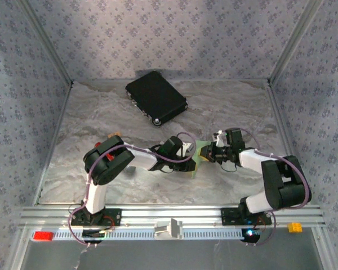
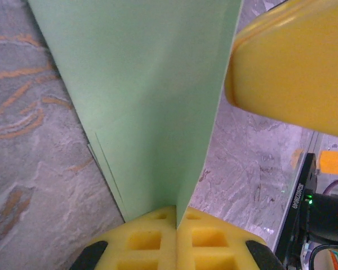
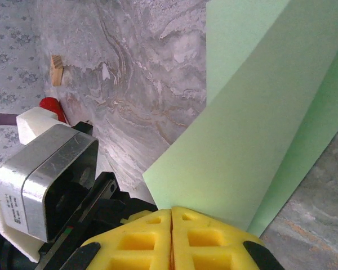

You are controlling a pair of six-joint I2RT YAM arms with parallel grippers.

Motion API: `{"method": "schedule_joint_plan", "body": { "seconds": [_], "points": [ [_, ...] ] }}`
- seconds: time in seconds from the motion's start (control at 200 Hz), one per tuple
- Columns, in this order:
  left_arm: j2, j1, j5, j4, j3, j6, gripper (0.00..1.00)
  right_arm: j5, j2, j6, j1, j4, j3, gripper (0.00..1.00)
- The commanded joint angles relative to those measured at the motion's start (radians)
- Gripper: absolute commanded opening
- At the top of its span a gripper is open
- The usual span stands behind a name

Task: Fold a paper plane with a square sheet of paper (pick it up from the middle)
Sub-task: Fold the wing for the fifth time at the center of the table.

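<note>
Pinching the thin, light-green, creased sheet of paper (image 1: 200,154), the left gripper (image 1: 188,151) meets the shut right gripper (image 1: 210,151) near the middle of the grey marbled table (image 1: 101,118). In the left wrist view, its yellow fingers (image 2: 152,242) are clenched on the sheet's lower edge, and the other arm's yellow finger (image 2: 293,62) sits just beside the paper. The right wrist view shows yellow pads (image 3: 141,242) shut in front of a corner where two layers overlap. A black rectangular case (image 1: 156,97) lies well apart, toward the far wall.
</note>
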Motion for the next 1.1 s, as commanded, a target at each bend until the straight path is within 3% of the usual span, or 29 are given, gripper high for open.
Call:
{"method": "schedule_joint_plan", "body": {
  "seconds": [0.0, 0.495, 1.094],
  "points": [
    [0.013, 0.007, -0.020, -0.096, -0.039, -0.025, 0.00, -0.022, 0.025, -0.024, 0.001, 0.020, 0.030, 0.09],
    [0.033, 0.019, -0.023, -0.146, -0.019, -0.059, 0.00, -0.053, 0.090, -0.025, 0.002, 0.065, 0.040, 0.09],
    [0.036, 0.020, -0.026, -0.189, -0.003, -0.049, 0.00, -0.007, 0.165, -0.064, -0.011, 0.055, 0.066, 0.09]
  ]
}}
